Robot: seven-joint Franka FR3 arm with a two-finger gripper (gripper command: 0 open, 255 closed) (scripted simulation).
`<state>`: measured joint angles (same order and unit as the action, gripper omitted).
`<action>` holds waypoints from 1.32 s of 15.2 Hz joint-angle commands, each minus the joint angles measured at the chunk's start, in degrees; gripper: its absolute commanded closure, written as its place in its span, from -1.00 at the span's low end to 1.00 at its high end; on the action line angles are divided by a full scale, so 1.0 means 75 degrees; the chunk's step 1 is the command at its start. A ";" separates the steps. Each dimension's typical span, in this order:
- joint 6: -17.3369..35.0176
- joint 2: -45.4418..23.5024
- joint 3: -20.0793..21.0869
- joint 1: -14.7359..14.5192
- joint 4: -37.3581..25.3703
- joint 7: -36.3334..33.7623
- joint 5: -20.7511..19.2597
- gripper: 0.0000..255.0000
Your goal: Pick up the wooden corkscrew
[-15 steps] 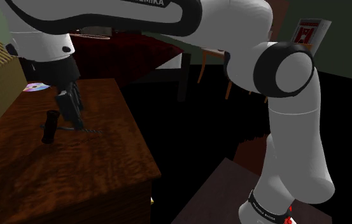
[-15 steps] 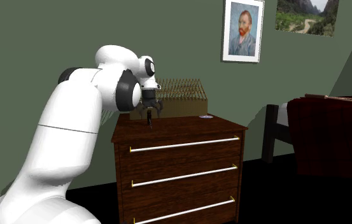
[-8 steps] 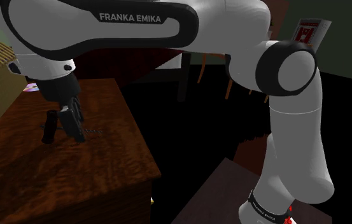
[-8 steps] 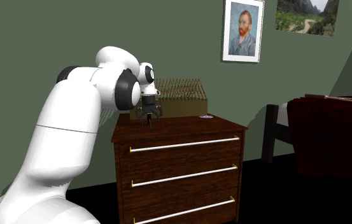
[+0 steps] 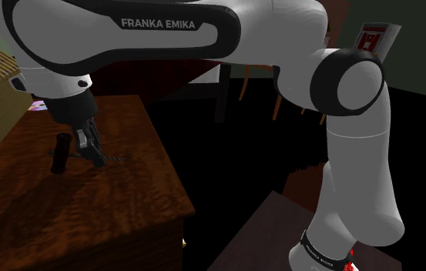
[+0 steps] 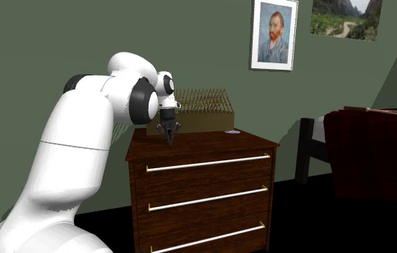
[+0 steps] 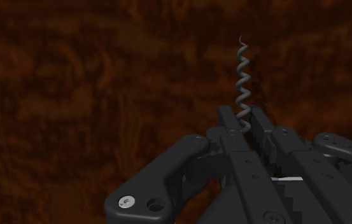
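- Presently, tool (image 7: 243, 119) pinches corkscrew (image 7: 242, 70) at the spiral's base, 2 fingers tight against it.
- Corkscrew rests on dresser (image 5: 88, 208) top, spiral pointing past the fingertips, dark handle beside tool.

Both exterior views share the dresser (image 5: 111, 202) (wrist seemingly close above)
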<state>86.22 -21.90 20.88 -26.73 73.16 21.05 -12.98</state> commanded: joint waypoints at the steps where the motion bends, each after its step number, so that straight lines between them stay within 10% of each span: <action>1: 0.0001 0.0000 0.0000 0.0000 0.0001 0.0000 0.0000 1.00; 20: -0.2084 -0.0867 -0.0042 -0.0520 -0.2955 0.0188 -0.0330 1.00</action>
<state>71.41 -27.79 20.64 -30.36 52.41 22.33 -15.23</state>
